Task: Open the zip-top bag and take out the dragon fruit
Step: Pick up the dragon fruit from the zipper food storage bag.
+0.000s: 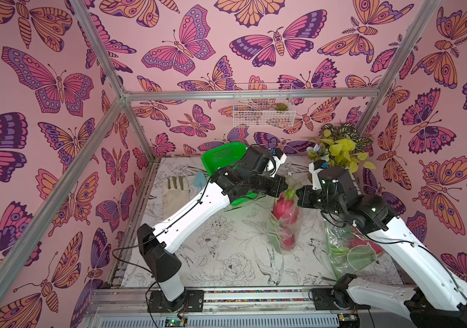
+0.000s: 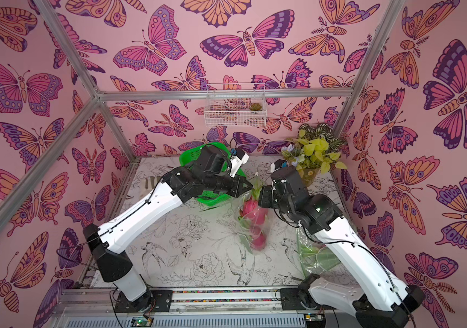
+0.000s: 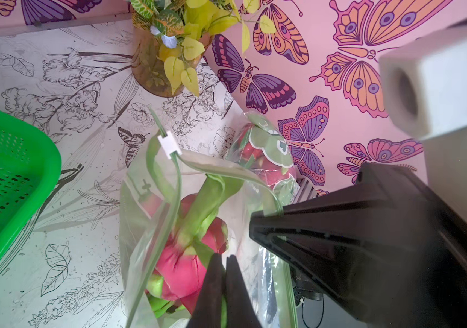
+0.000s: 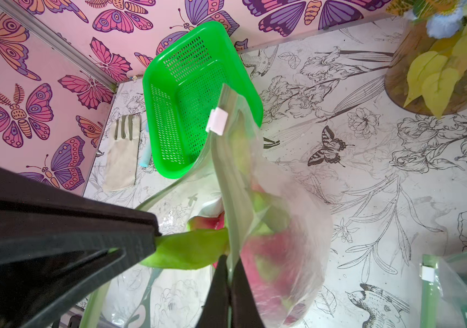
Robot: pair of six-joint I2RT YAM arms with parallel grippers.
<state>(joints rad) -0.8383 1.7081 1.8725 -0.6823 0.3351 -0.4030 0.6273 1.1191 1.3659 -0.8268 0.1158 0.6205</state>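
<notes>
You held a clear zip-top bag (image 1: 286,227) upright over the middle of the flower-printed surface (image 1: 226,244). The left hand (image 3: 223,257) was clenched on one lip of the bag's mouth and the right hand (image 4: 228,261) was clenched on the opposite lip. The two lips stood parted, and the white slider (image 3: 169,145) sat at the far end of the zip. The dragon fruit (image 1: 282,208) was inside the bag, pink body low and one green scale poking up through the mouth between your hands.

A green basket (image 1: 223,159) lay at 10 o'clock from the bag, and a second bag of fruit (image 1: 351,252) lay at 4 o'clock.

The mouth looked wide enough to me. One hand would best hold its lip while the other let go and reached in. The fruit's body probably made a safer grasp than a thin scale, which could tear.
</notes>
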